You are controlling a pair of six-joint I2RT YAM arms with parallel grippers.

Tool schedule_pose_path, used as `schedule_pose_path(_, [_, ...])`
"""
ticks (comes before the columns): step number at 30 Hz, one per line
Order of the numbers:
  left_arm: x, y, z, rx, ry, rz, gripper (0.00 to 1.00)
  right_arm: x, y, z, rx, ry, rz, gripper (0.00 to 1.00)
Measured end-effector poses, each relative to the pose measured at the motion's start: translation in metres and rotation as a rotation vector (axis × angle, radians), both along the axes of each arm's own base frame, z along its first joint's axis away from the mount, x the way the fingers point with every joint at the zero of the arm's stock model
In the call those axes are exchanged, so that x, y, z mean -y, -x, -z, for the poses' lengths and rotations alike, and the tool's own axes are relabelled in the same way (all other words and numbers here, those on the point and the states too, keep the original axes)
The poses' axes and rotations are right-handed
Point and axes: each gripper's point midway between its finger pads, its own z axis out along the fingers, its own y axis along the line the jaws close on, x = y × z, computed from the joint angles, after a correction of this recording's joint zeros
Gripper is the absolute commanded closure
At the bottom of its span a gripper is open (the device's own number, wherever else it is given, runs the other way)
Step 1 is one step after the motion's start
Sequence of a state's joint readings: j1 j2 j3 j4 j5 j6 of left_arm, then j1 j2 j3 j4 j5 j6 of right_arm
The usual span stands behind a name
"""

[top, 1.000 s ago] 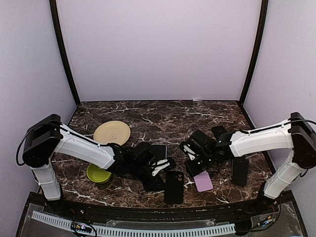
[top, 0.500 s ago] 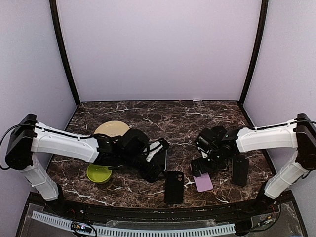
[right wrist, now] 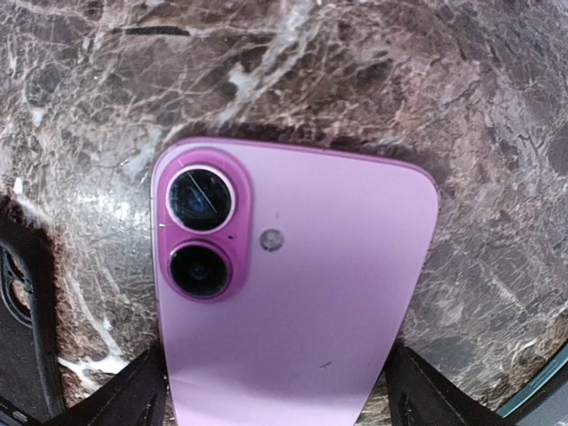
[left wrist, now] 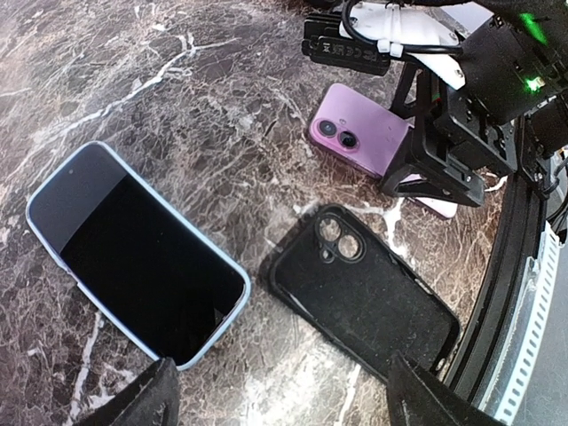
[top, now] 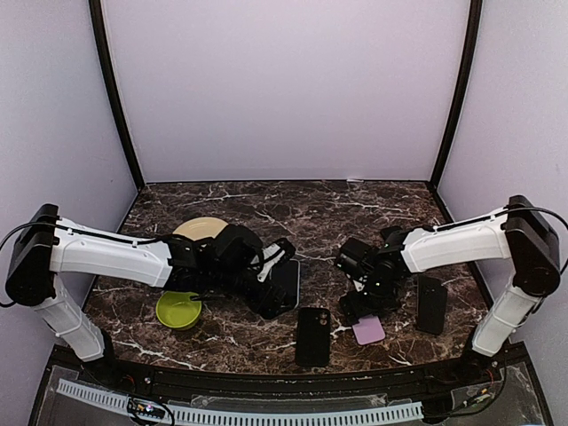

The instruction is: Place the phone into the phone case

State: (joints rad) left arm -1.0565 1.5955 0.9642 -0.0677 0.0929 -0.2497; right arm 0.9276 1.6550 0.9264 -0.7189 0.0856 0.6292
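Observation:
A pink phone (right wrist: 293,293) lies back up on the marble table, also seen in the top view (top: 370,331) and the left wrist view (left wrist: 359,140). My right gripper (right wrist: 280,401) is open just above it, one finger on each side of its lower half (top: 362,302). An empty black phone case (left wrist: 364,297) lies inside up left of the pink phone (top: 312,335). A second phone with a pale blue rim (left wrist: 133,266) lies screen up further left (top: 286,282). My left gripper (left wrist: 284,410) hangs open above the gap between that phone and the case, holding nothing (top: 275,291).
A yellow plate (top: 202,234) and a green bowl (top: 177,311) sit on the left under my left arm. A flat black slab (top: 432,304) lies to the right of the pink phone. The table's front edge (top: 266,366) runs just below the case.
Both grippers were nearly shut earlier and are now open, the right one closing. My left gripper pulled back from the black case towards the blue-rimmed phone. My right gripper settled over the pink phone.

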Motion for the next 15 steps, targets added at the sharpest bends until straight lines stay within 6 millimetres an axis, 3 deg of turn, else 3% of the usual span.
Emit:
schedule_pose_path(2, [-0.0018, 0.0007, 0.0018, -0.004, -0.010, 0.000, 0.17, -0.0014, -0.0003, 0.0001, -0.006, 0.003, -0.002, 0.06])
schedule_pose_path(4, [-0.0033, 0.0011, 0.0033, -0.006, -0.019, -0.001, 0.17, -0.0036, -0.0005, 0.0001, -0.015, 0.003, -0.002, 0.07])
schedule_pose_path(6, [-0.0038, 0.0011, 0.0038, -0.006, -0.022, -0.001, 0.17, -0.0050, -0.0006, -0.0003, -0.024, 0.008, -0.002, 0.14])
schedule_pose_path(10, [-0.0060, 0.0009, 0.0054, -0.009, -0.031, -0.002, 0.17, -0.0077, -0.0035, 0.0000, -0.025, 0.017, -0.010, 0.38])
schedule_pose_path(15, [-0.0079, 0.0001, 0.0066, -0.010, -0.039, -0.003, 0.18, -0.0083, -0.0067, -0.0019, -0.009, 0.023, -0.011, 0.43])
